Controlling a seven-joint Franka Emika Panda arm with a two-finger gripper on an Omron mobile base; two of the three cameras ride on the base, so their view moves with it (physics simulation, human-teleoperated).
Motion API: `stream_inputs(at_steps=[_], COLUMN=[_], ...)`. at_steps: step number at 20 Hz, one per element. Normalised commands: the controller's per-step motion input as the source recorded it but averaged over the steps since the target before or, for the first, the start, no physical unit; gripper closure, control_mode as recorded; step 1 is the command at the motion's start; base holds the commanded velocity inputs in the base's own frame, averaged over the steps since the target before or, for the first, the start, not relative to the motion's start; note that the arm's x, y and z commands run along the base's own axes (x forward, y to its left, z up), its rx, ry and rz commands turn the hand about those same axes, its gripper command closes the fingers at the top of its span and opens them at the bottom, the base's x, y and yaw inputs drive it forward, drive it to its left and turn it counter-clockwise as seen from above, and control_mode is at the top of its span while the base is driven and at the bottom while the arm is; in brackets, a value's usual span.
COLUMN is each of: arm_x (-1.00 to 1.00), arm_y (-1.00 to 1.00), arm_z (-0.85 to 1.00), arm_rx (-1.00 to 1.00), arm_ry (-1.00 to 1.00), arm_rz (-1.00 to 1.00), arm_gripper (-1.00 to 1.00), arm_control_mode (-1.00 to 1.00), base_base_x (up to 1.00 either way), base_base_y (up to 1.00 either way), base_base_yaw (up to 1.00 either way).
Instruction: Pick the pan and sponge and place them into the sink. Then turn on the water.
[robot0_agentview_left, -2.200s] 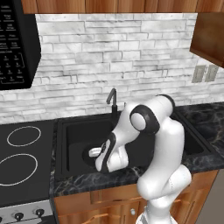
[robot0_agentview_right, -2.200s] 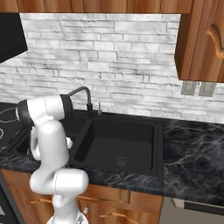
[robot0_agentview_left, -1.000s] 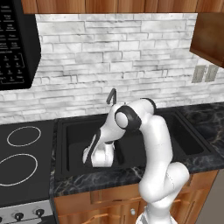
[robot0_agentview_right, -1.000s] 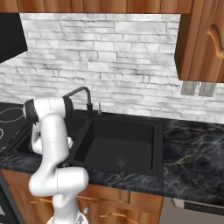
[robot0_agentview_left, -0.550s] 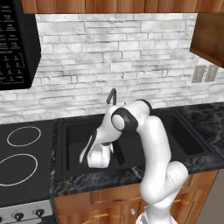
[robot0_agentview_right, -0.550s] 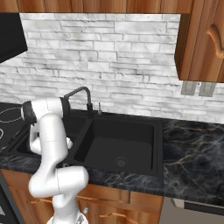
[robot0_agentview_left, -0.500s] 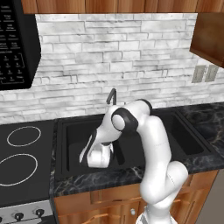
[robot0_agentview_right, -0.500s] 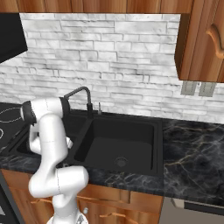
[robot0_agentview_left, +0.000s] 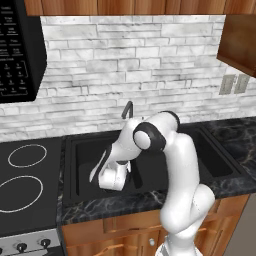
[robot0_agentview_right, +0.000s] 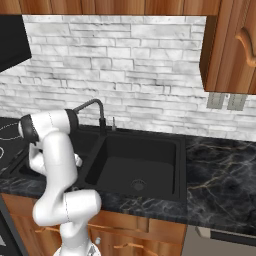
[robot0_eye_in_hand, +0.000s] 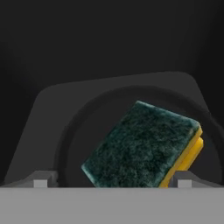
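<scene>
Looking along the hand (robot0_eye_in_hand: 109, 183), you see its fingers spread wide and gripping nothing, with the sponge (robot0_eye_in_hand: 142, 146) lying green side up inside the pan (robot0_eye_in_hand: 83, 127) in the left basin of the sink (robot0_agentview_left: 80, 150).

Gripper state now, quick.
Gripper: open, holding nothing; the sponge lies loose between and past its fingertips, inside the pan.
</scene>
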Motion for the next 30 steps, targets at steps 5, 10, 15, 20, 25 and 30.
stream_inputs(at_steps=[5,10,15,20,25,30], arm_x=[-0.26,-0.21,0.13,0.20,0.15,0.06], arm_y=[0.00,0.02,0.09,0.16,0.29,0.27], arm_z=[0.30,0.12,-0.21,-0.05,-0.20,-0.21], arm_rx=[0.00,0.00,0.00,0.00,0.00,-0.01], arm_ry=[-0.02,0.00,0.07,0.00,0.00,-0.03], arm_rz=[-0.03,-0.03,-0.02,-0.01,0.00,0.00], arm_gripper=[-1.00,-1.00,-1.00,-1.00,-1.00,-1.00], arm_control_mode=[-1.00,-1.00,-1.00,-1.00,-1.00,-1.00], base_base_x=[0.00,0.00,0.00,0.00,0.00,0.00], base_base_y=[0.00,0.00,0.00,0.00,0.00,0.00], base_base_yaw=[0.00,0.00,0.00,0.00,0.00,0.00])
